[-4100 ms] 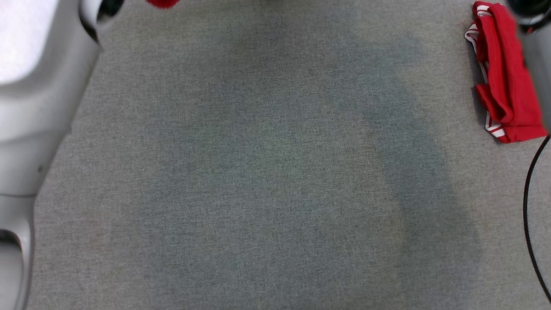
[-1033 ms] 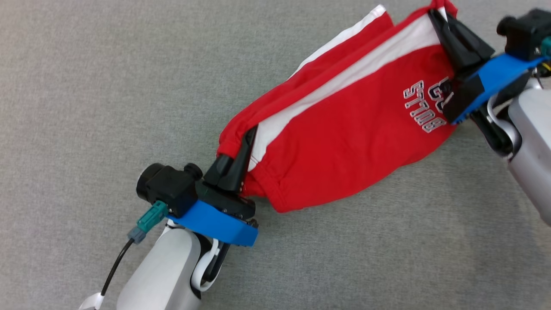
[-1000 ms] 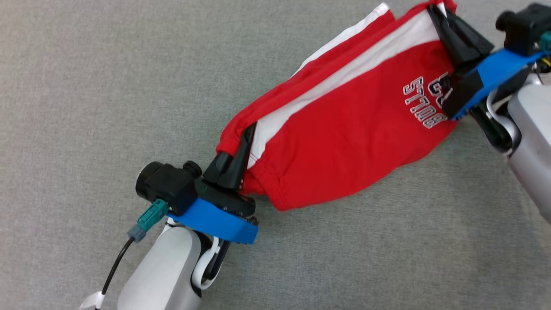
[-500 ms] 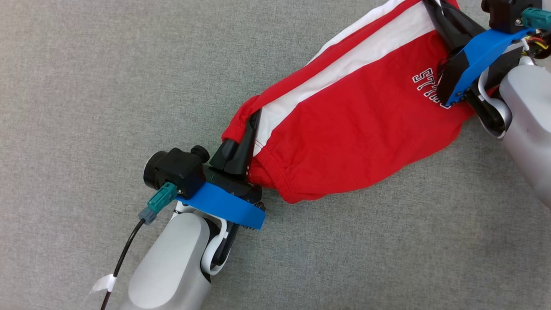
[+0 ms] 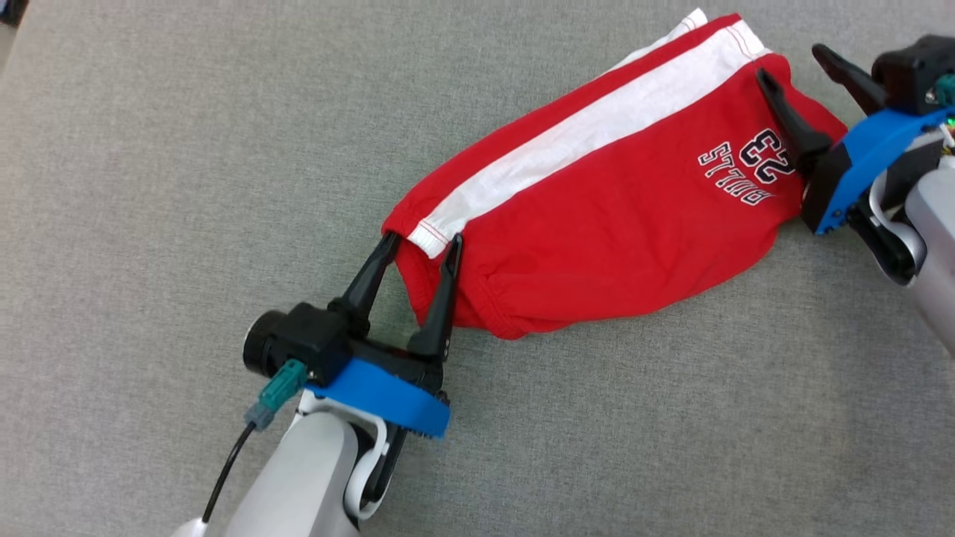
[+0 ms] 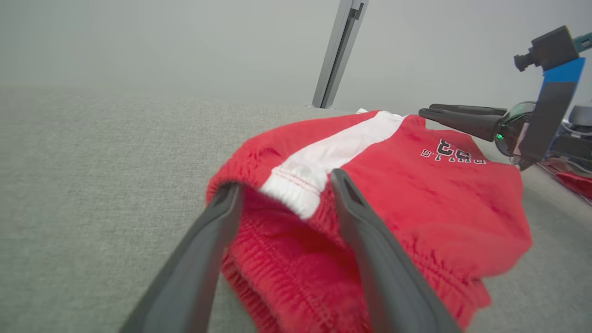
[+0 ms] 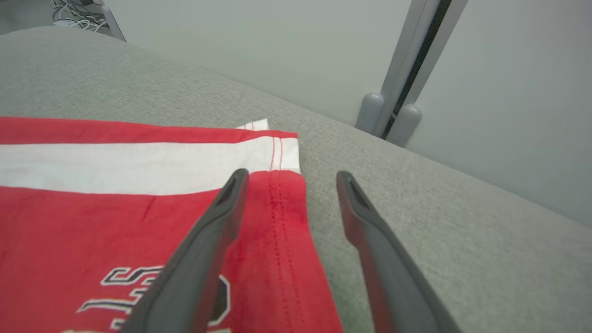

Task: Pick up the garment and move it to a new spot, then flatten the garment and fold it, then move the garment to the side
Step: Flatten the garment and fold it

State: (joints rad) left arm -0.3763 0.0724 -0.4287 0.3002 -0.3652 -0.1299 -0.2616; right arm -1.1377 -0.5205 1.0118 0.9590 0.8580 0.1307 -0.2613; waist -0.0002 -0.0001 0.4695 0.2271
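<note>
The garment [image 5: 597, 216] is a pair of red shorts with a white side stripe and printed lettering. It lies slack on the grey surface, running diagonally from lower left to upper right. My left gripper [image 5: 421, 240] is open at the lower-left end, its fingers either side of the waistband corner [image 6: 296, 189]. My right gripper [image 5: 789, 61] is open at the upper-right end. In the right wrist view one finger [image 7: 217, 217] is over the red hem and the other is over bare surface. The left wrist view shows the garment [image 6: 416, 199] and the right gripper [image 6: 429, 111] beyond it.
The grey padded surface [image 5: 186, 149] stretches wide to the left and in front. A pale wall with a grey post [image 7: 397, 106] stands just behind its far edge. Another red cloth [image 6: 573, 180] lies far right in the left wrist view. Cables [image 7: 74, 7] lie on the floor beyond.
Both grippers were shut on the garment's ends and now stand open. The shorts have dropped from being held taut and lie loose on the surface. The head view has shifted slightly.
</note>
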